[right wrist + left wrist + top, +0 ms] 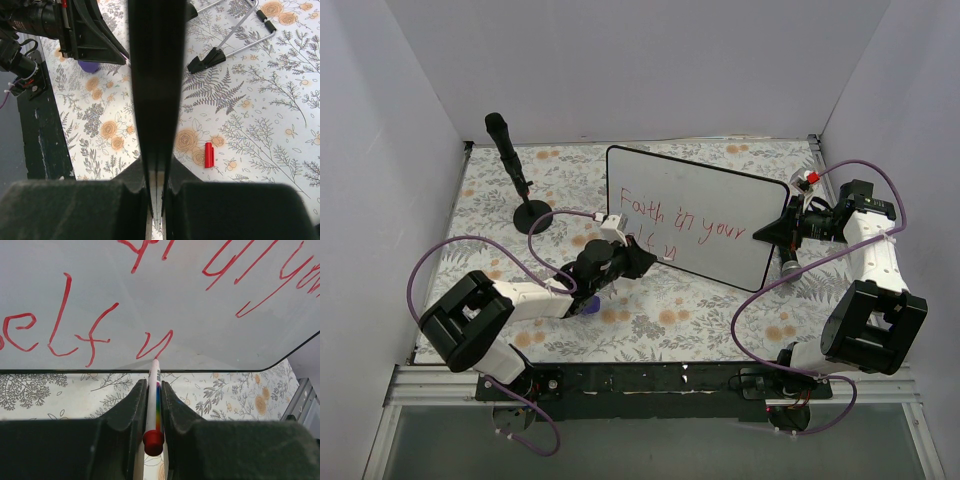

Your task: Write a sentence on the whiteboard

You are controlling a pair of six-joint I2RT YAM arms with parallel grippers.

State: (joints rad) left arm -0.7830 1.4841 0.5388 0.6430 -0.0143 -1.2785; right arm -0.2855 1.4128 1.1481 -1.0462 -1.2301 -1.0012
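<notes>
**Marker Tip Set Against the Board's Lower Line**

The whiteboard (720, 205) is seen propped up near the middle of the floral table (500, 190). The sentence (685, 225) is written on it in red in two lines. The upper line reads roughly "Faith in your", and the lower reads "self" followed by a w-like stroke. A white marker (153, 400) with a rainbow band and a red end is clenched between the fingers of the left hand (154, 385). Its tip is set against the board just under that last stroke, close to the bottom frame. The right hand (157, 170) is clamped on the board's black right edge, which is shown edge-on in the right wrist view. A small red cap (209, 154) is seen lying on the table, apart from the board's black foot (210, 59).
</notes>
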